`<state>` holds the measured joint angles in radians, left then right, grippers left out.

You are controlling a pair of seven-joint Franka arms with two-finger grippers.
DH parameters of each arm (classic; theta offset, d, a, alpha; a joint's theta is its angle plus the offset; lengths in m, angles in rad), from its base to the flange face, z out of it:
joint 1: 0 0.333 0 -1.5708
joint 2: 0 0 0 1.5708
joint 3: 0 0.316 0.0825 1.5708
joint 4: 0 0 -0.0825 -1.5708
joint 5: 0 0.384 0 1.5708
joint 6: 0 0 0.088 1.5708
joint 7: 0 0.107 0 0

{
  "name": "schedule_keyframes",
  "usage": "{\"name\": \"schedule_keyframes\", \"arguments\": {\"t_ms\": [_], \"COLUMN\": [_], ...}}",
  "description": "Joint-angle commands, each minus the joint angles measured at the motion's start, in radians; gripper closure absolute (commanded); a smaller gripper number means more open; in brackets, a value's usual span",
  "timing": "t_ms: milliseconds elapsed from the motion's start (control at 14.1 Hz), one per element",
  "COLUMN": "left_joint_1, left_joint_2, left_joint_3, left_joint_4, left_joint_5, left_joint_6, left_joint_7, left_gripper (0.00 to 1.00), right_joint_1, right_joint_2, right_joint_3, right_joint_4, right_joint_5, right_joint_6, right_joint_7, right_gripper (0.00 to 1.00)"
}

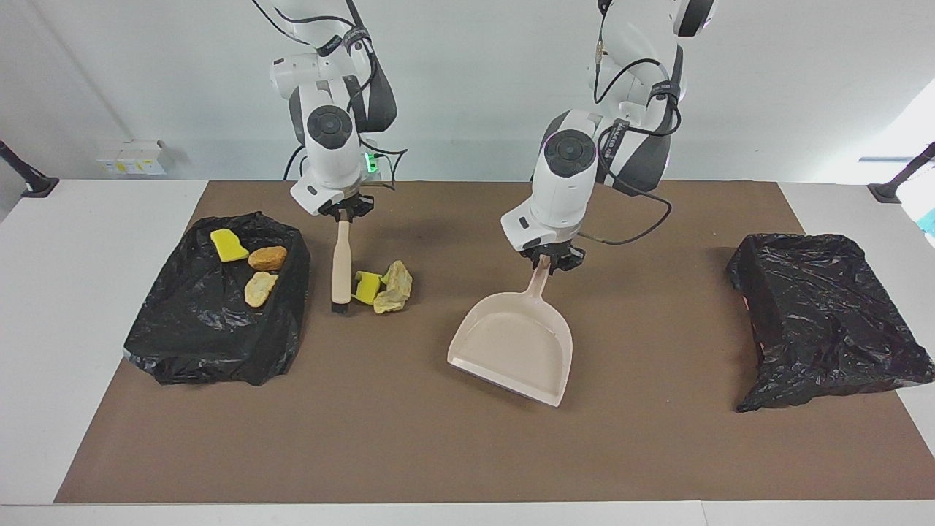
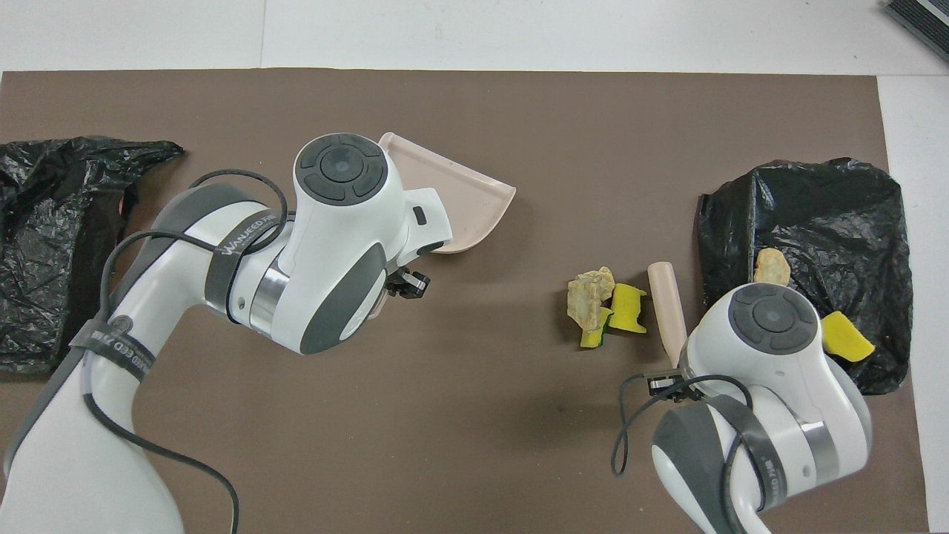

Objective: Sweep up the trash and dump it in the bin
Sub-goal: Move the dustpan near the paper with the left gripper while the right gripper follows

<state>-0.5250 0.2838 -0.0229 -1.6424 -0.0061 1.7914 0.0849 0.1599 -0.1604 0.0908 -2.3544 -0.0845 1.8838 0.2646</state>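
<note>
Beside the trash (image 1: 383, 286), brush (image 1: 340, 270) gripped by right hand (image 1: 345, 215), left hand (image 1: 552, 261) gripping dustpan (image 1: 511, 347)

text: "wanjeed" | on: strap (image 2: 241, 236) around the left arm | other readable text: none

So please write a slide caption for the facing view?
Right end effector sets brush beside loose trash; left end effector angles dustpan toward it.
</note>
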Motion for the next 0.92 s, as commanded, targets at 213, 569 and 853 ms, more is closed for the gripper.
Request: {"name": "schedule_keyframes", "arguments": {"t_ms": [213,569,853], "left_joint_1": [0.079,0.05,-0.031], "left_joint_2": [-0.075,-0.135,-0.124], "left_joint_3": [0.001,0.005,0.005], "left_joint_4": [-0.116,-0.255,-0.304], "left_joint_5": [0.017,0.079,0.162], "left_joint_6": [0.017,0.107,0.129], "left_joint_7": [0.681,0.878,0.729], "left_gripper": [1.0,1.0,1.0], "right_joint_1": [-0.051,-0.04,0.016], "right_joint_2": [-0.028,-0.03,-0.021], "right_joint_3": [0.015,0.017,0.015], "right_joint_4": [-0.043,-0.086,-0.086], "right_joint_5": [0.021,0.111,0.178], "right_joint_6": [0.023,0.072,0.097], "right_joint_7": [-0.038,-0.024,-0.032], "right_gripper": [1.0,1.0,1.0]}}
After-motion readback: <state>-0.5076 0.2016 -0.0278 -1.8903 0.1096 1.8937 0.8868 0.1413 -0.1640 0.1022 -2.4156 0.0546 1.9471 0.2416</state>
